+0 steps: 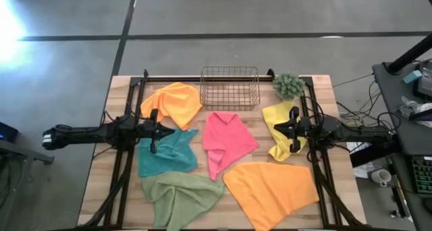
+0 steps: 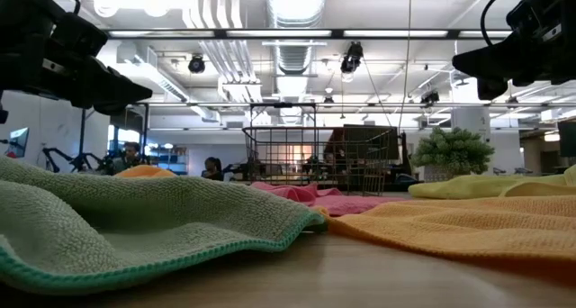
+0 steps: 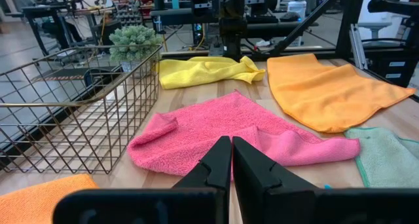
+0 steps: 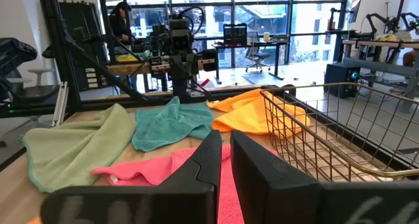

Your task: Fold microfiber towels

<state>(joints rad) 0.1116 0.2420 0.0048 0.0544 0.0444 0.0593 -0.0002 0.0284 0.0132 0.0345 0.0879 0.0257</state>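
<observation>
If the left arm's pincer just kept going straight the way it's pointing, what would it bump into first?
Most likely the pink towel: the shut left pincer points straight across it, hovering above the table. If it passed over that, the right arm beyond the yellow towel comes next. How high it hangs is hard to judge.

- pink towel point(image 1: 226, 142): crumpled, one corner folded over, at the table's middle.
- small orange towel point(image 1: 173, 103): rumpled, beside the basket.
- teal towel point(image 1: 167, 153): bunched, left of the pink one.
- sage green towel point(image 1: 181, 197): loosely spread at the front edge.
- large orange towel point(image 1: 271, 190): spread flat, front right.
- yellow towel point(image 1: 280, 128): bunched lengthwise, right side.
</observation>
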